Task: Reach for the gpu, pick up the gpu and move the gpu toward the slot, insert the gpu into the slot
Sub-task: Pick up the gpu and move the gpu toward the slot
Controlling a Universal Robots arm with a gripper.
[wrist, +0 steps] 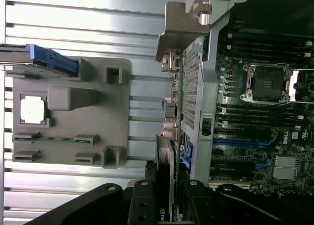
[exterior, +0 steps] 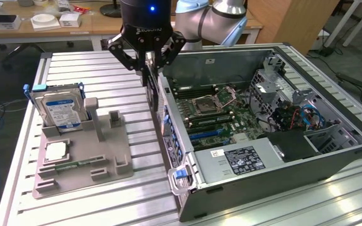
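The gpu (wrist: 165, 159) is gripped edge-on by the closed gripper (exterior: 148, 66) just outside the computer case's (exterior: 332, 155) rear wall, long axis parallel to it, with the slot (exterior: 205, 135) inside.

Claw (exterior: 149, 68) pointing down — clamped, arm (exterior: 209, 16) behind

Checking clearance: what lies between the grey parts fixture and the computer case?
Bare ribbed table between fixture and case, in exterior and wrist views; the held gpu hangs above it by the case wall.
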